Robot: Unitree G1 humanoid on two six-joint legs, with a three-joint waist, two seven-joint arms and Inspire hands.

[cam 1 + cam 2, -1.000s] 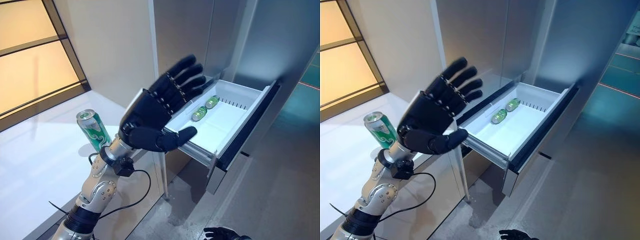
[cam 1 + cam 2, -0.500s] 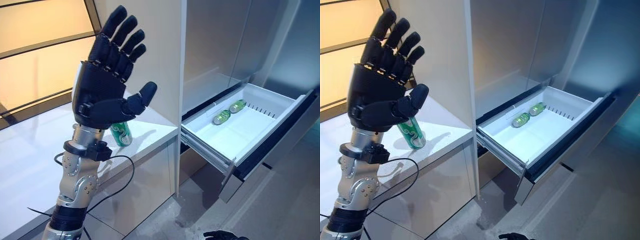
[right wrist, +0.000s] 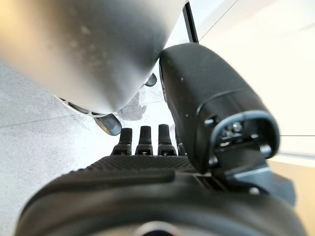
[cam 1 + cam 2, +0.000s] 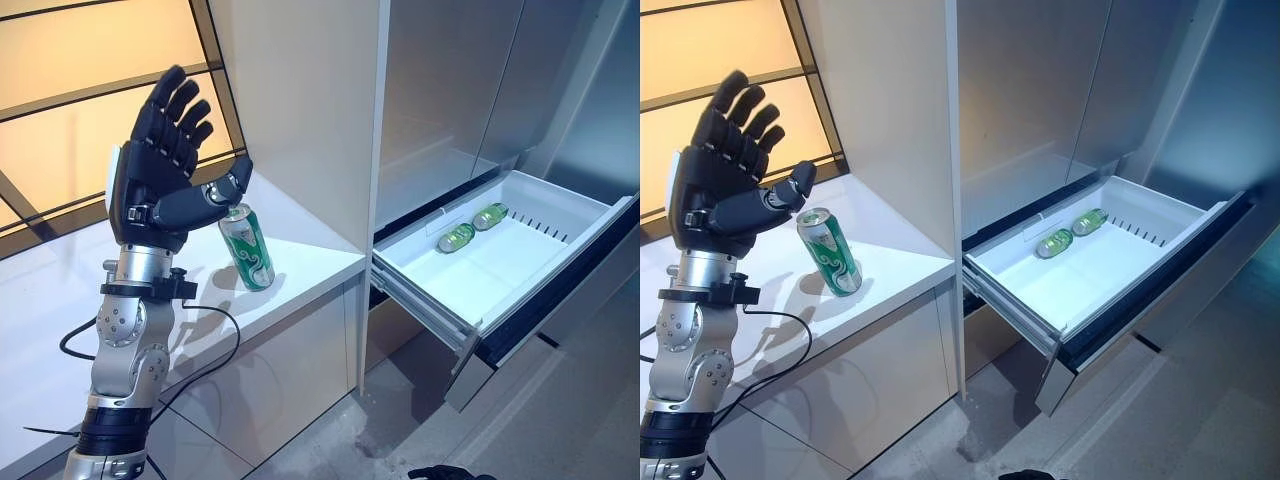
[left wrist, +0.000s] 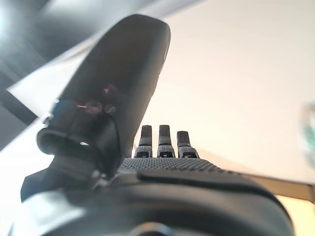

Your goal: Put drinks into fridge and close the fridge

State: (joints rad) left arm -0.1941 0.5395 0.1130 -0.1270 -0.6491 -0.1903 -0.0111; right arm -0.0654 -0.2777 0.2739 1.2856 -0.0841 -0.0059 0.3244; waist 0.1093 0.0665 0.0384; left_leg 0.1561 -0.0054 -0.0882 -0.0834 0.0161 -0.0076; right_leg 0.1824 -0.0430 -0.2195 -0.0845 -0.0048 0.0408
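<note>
A green can [image 4: 247, 248] with a silver top and pale swirl markings stands upright on the white desk [image 4: 300, 265], just beside and below the thumb of the left hand [image 4: 160, 190] without touching it; two more green cans [image 4: 456, 237] [image 4: 490, 216] lie on their sides at the back of the open white fridge drawer [image 4: 470, 275], well off to the hand's thumb side. Half a second ago the left hand stood in front of the can on the desk and hid part of it, whereas now it is clear of the can. The left arm rises upright with the hand held up, thumb side facing the camera, fingers spread and straight and holding nothing, while the right hand [image 3: 142, 142] hangs low over the floor with its fingers straight.
</note>
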